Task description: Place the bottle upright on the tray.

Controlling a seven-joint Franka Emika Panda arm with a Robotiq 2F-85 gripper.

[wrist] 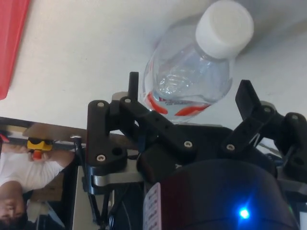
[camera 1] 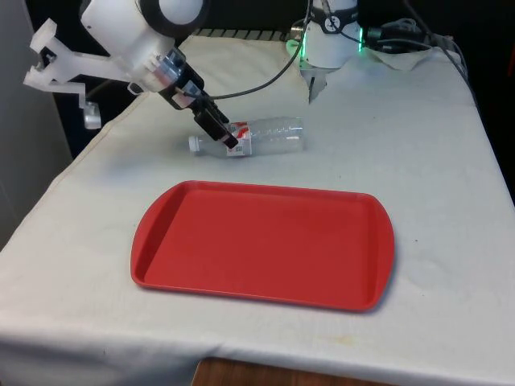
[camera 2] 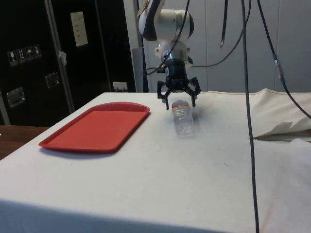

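Observation:
A clear plastic bottle (camera 1: 269, 135) with a white cap (camera 1: 195, 144) and a red-and-white label lies on its side on the white cloth, just behind the red tray (camera 1: 261, 245). My gripper (camera 1: 226, 137) is open and reaches down over the bottle's neck end. In the side view the gripper (camera 2: 179, 101) straddles the bottle (camera 2: 183, 119), one finger on each side. The wrist view shows the bottle (wrist: 192, 76) between the fingers (wrist: 134, 80) with small gaps, its cap (wrist: 224, 28) pointing away. The tray (camera 2: 97, 126) holds nothing.
Black cables (camera 2: 248, 87) hang over the table past the bottle. Bunched white cloth (camera 2: 284, 128) lies at the table's edge in the side view. A person (wrist: 19, 177) sits beyond the table edge in the wrist view.

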